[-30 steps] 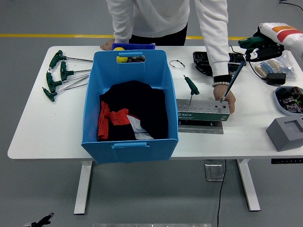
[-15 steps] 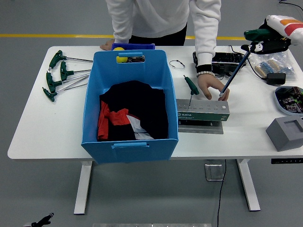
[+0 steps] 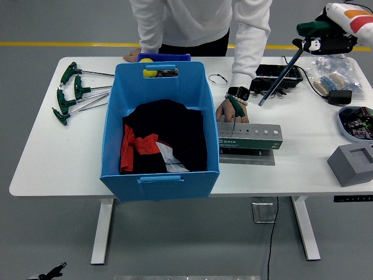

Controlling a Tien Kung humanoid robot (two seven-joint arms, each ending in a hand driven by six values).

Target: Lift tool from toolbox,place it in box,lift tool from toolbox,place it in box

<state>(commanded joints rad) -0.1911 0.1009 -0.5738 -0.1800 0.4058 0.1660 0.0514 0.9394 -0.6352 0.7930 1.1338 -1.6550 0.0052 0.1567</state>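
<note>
Green plastic is filling the grip of the right hand, which is coming in at the upper right corner with its black fingers curled round the handle of a T-handle hex key. The key's thin steel shaft is slanting down and to the left, its tip hanging in the air above the table, clear of the grey tool holder. That holder is a long metal block with a row of round holes along its top, sitting just right of the blue plastic box.

A second green-handled hex key is standing upright in the holder's left end. The person's hand, reaching from a white sleeve, is resting right beside that key at the holder's left end.

Inside the box, black and red cloth is lying crumpled. Four more T-handle keys are lying fanned on the white table at the far left, well apart from the box.
</note>
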